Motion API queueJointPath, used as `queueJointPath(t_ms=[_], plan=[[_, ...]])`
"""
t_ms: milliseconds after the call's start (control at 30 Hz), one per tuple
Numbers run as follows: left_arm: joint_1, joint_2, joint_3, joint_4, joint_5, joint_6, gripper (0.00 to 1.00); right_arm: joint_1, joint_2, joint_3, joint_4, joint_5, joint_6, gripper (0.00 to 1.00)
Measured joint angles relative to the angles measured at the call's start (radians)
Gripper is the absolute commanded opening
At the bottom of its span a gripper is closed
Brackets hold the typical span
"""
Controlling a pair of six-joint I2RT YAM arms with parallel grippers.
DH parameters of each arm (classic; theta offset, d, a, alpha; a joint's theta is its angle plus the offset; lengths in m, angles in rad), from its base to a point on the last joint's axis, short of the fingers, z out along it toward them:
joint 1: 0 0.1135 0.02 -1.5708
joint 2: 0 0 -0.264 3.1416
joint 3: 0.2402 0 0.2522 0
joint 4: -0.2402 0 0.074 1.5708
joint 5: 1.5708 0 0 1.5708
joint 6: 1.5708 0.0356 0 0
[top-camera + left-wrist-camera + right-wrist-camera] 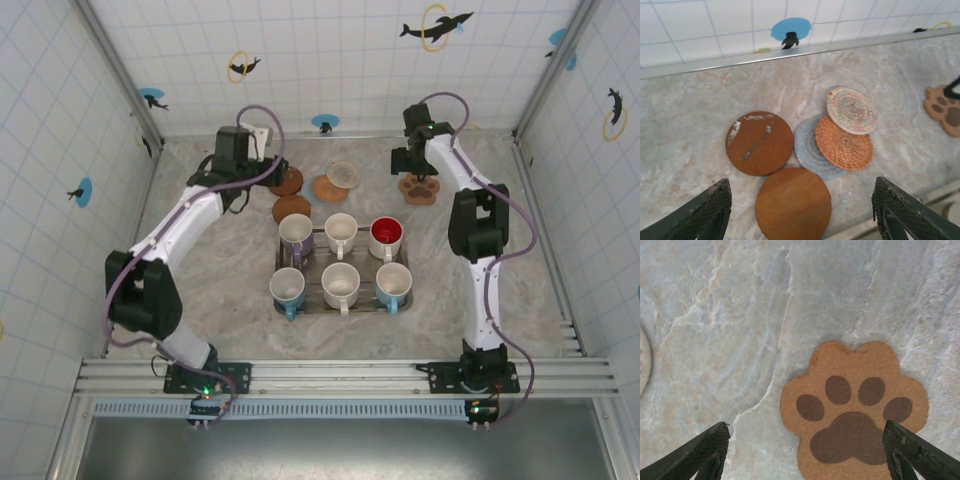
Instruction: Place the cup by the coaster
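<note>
Wide open and empty, the left jaws hang above five round coasters [760,142]; six cups [341,283] stand in one tray [318,262] on the marbled bench [220,290], near the coasters; right jaws, equally wide and empty, hang over one paw coaster [855,405]; white tiled walls [330,40] all round.

Six cups [341,282] on tray [318,308]; coaster cluster [329,188] behind it; paw coaster [419,189] farther right.
</note>
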Motion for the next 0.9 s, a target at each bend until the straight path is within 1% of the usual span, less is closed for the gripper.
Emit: queueJointPath(t_ms=[100, 167, 233, 433, 567, 667, 900], plan=[[0.0, 0.119, 0.146, -0.064, -0.037, 0.008, 0.75, 0.02, -0.014, -0.018, 0.005, -0.012, -0.006, 0.83], [0.0, 0.203, 0.241, -0.111, -0.06, 0.013, 0.75, 0.037, -0.058, -0.077, 0.015, -0.024, -0.005, 0.83], [0.0, 0.286, 0.328, -0.154, -0.079, 0.017, 0.75, 0.051, -0.115, -0.144, 0.034, -0.039, -0.003, 0.83], [0.0, 0.547, 0.614, -0.298, -0.13, 0.017, 0.75, 0.077, -0.33, -0.391, 0.164, -0.089, 0.031, 0.83], [-0.008, 0.676, 0.756, -0.375, -0.179, 0.017, 0.75, 0.077, -0.432, -0.519, 0.245, -0.108, 0.056, 0.83], [-0.014, 0.74, 0.806, -0.402, -0.201, 0.017, 0.75, 0.077, -0.473, -0.59, 0.285, -0.118, 0.07, 0.84], [-0.033, 0.803, 0.81, -0.404, -0.208, 0.003, 0.75, 0.084, -0.531, -0.714, 0.348, -0.125, 0.096, 0.84]])
